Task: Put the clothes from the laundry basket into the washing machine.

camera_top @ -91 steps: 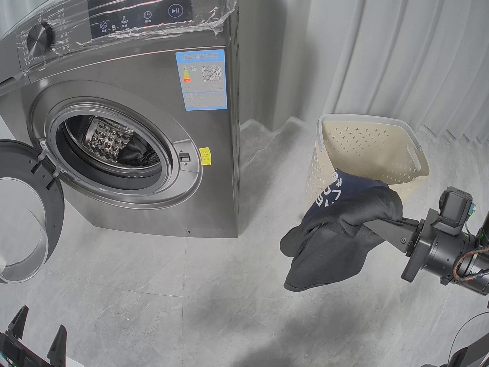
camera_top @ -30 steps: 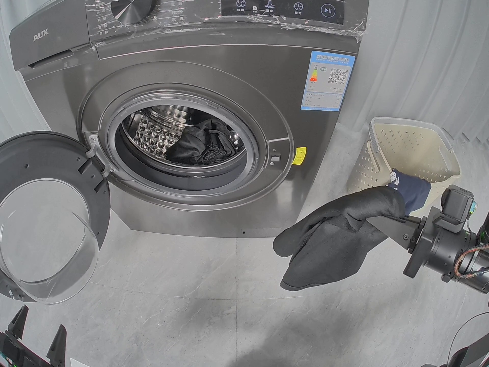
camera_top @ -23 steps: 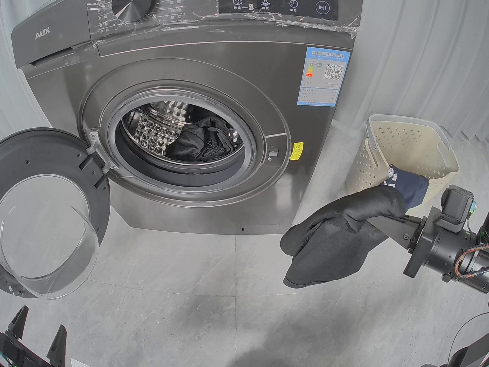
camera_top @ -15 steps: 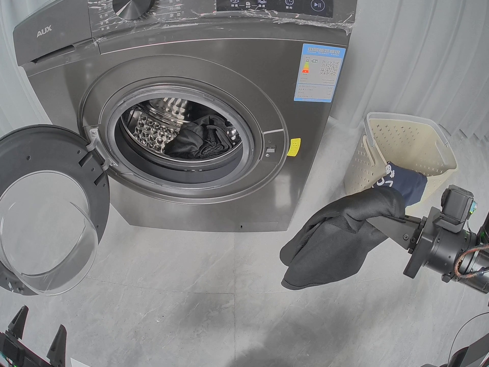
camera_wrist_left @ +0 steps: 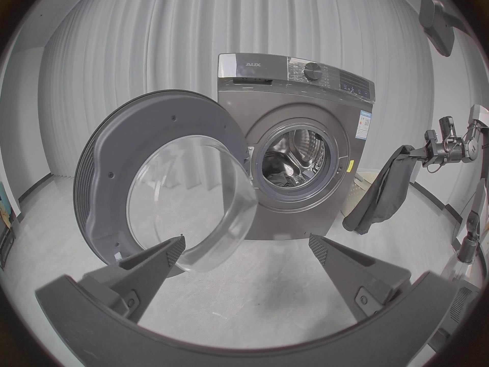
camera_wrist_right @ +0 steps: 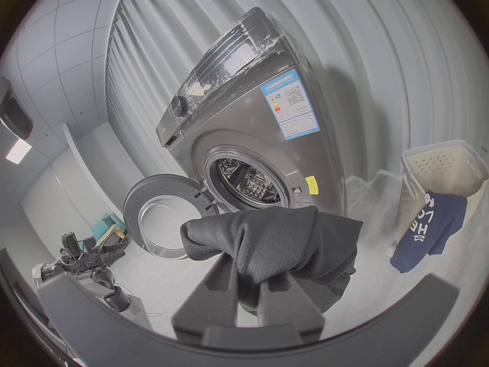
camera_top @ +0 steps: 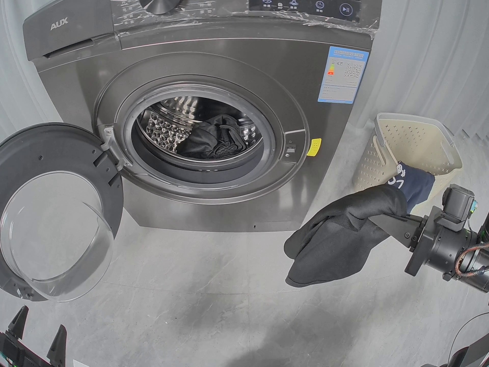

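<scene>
Right gripper (camera_top: 393, 219) clenched on the black garment (camera_top: 331, 240), which hangs at 4 o'clock, off the floor. Washing machine (camera_top: 214, 72) at 12, door (camera_top: 56, 210) swung wide at 9, dark clothes (camera_top: 216, 138) lying in the drum. Laundry basket (camera_top: 425, 136) at 2, navy garment (camera_top: 416, 182) draped over its rim. Left gripper (camera_wrist_left: 244, 243) released, empty, at 7. Advice: carry high toward 11 and get the trailing cloth past the door seal before letting go.

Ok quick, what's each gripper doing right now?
Left gripper: open, holding nothing.
Right gripper: closed on the black garment.
</scene>
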`<state>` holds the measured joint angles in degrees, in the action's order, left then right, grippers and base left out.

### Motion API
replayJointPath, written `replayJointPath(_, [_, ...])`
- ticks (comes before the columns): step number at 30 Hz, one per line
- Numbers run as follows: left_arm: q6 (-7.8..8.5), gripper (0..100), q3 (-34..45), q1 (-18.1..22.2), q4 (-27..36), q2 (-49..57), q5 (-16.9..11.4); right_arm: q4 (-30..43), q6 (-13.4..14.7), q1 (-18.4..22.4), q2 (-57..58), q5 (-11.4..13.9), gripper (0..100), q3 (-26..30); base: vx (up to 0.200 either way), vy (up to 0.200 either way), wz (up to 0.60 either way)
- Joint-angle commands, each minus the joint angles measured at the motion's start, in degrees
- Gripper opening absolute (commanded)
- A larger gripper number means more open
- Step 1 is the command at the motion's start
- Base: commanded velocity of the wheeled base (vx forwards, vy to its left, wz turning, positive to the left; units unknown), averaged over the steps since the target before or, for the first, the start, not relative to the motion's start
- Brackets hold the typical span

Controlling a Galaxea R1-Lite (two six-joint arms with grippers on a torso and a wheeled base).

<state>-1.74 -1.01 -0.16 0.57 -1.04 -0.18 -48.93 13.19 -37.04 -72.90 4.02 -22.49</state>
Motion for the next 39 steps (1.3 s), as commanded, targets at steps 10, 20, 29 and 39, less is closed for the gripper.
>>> replayJointPath(10, [-0.01,100,0.66,-0.02,0.04,0.77,0.01,-0.02,-0.09,0.21,0.04,0.02,0,-0.36,0.000,0.000,0.00])
replayJointPath(20, [0.16,100,0.66,-0.02,0.04,0.77,0.01,-0.11,0.08,-0.14,0.13,-0.16,0,-0.71,0.000,0.120,0.00])
replayJointPath(29, [0.16,100,0.66,-0.02,0.04,0.77,0.01,-0.02,0.08,-0.58,-0.05,-0.16,0,-0.71,0.000,0.000,0.00])
replayJointPath(39, [0.16,100,0.66,-0.02,0.04,0.77,0.01,-0.02,1.14,-1.64,-0.75,-0.51,0,-0.89,-0.120,0.000,0.00])
